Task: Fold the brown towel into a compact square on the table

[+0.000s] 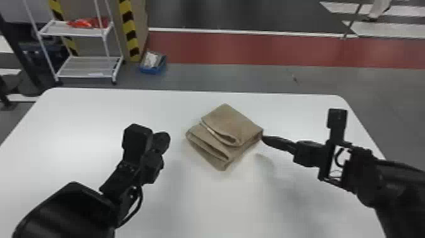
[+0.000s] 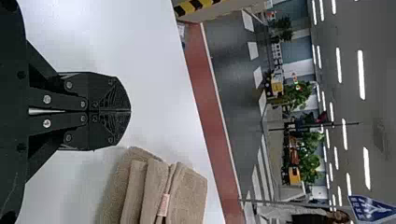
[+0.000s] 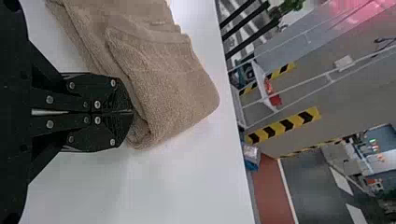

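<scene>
Brown towel (image 1: 232,123), folded in thick layers, lies approx. mid tabletop (image 1: 79,126), btwn the two claws. L claw (image 1: 162,139) above tabletop, to L of towel & apart from it; fingers pressed together. R claw (image 1: 265,138) likewise pressed together, tips at towel's R edge, by the folded layers.

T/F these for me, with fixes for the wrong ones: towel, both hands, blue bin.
1. The brown towel lies folded in layers on the white table. True.
2. The left hand is gripping the towel. False: it is shut and clear of it.
3. The right hand is at the towel's edge. True.
4. The right hand's fingers are spread wide. False: closed together.
5. The blue bin is on the table. False: on the floor beyond.
</scene>
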Robot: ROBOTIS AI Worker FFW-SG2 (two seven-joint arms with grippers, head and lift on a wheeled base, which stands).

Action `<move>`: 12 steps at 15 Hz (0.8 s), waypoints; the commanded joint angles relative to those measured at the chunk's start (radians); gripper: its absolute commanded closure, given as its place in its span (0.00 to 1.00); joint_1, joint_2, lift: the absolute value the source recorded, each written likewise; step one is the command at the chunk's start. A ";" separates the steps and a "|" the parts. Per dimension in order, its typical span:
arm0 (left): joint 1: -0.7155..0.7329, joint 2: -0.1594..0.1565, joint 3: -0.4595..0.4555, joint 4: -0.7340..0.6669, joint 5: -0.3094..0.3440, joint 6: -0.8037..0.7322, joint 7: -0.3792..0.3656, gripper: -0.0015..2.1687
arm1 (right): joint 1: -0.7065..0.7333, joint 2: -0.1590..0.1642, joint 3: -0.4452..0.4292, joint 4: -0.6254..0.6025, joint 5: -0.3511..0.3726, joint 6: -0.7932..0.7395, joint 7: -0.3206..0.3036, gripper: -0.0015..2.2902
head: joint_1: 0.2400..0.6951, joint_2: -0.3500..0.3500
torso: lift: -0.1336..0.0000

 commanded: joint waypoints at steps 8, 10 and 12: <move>-0.231 -0.009 -0.030 0.450 0.103 -0.341 -0.377 0.79 | 0.465 -0.034 -0.436 -0.367 -0.203 -0.184 0.258 0.47 | 1.00 0.15 | 0.07; -0.248 -0.025 -0.033 0.510 0.100 -0.381 -0.403 0.79 | 0.500 -0.008 -0.479 -0.407 -0.224 -0.181 0.287 0.47 | 1.00 0.11 | 0.07; -0.260 -0.028 -0.035 0.536 0.096 -0.390 -0.410 0.79 | 0.520 0.012 -0.500 -0.429 -0.242 -0.178 0.299 0.47 | 1.00 0.09 | 0.07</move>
